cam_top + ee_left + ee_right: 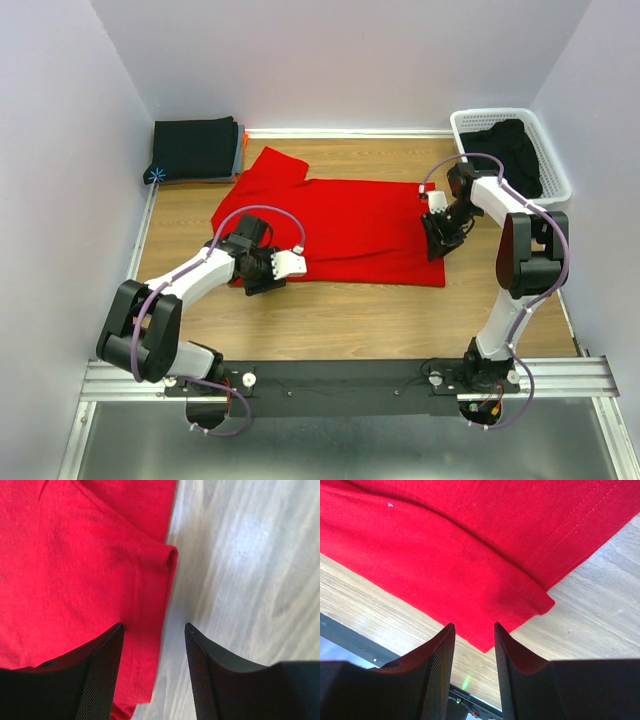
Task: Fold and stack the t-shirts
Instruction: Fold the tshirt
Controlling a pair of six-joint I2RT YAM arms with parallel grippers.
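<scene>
A bright red t-shirt (pixel 350 225) lies spread on the wooden table, one sleeve pointing to the back left. My left gripper (pixel 264 281) is at its near left corner. In the left wrist view that gripper (pixel 152 626) is open, its jaws straddling the shirt's (pixel 75 580) hemmed edge with nothing pinched. My right gripper (pixel 441 240) hovers at the shirt's right edge. It (pixel 474 625) is open too, just short of a folded corner of the red cloth (pixel 470 555). Folded black t-shirts (pixel 195 150) are stacked at the back left. Another black t-shirt (pixel 515 150) lies crumpled in the basket.
A white lattice basket (pixel 470 118) stands at the back right corner. White walls close in the table at the back and on both sides. The arms' black base rail (pixel 340 375) runs along the near edge. Bare wood (pixel 350 310) shows in front of the red shirt.
</scene>
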